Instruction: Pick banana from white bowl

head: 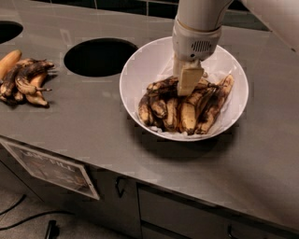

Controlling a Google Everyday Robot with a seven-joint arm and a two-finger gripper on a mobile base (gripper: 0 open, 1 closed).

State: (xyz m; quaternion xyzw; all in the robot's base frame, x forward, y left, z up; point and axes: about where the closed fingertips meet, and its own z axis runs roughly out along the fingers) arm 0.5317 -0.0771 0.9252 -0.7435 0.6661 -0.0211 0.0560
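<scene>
White rounded arm (201,14), cylindrical wrist (194,39) with small grille (202,45), cream wedge-shaped tool (188,84) low over the white bowl (140,70).

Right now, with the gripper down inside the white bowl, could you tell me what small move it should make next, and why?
Probably ease the gripper slightly lower onto the dark banana lying across the top of the pile. The gripper hangs inside the white bowl with its tip right at the bananas, yet no banana is lifted clear of the others. Whether it already has a grip cannot be told.
</scene>
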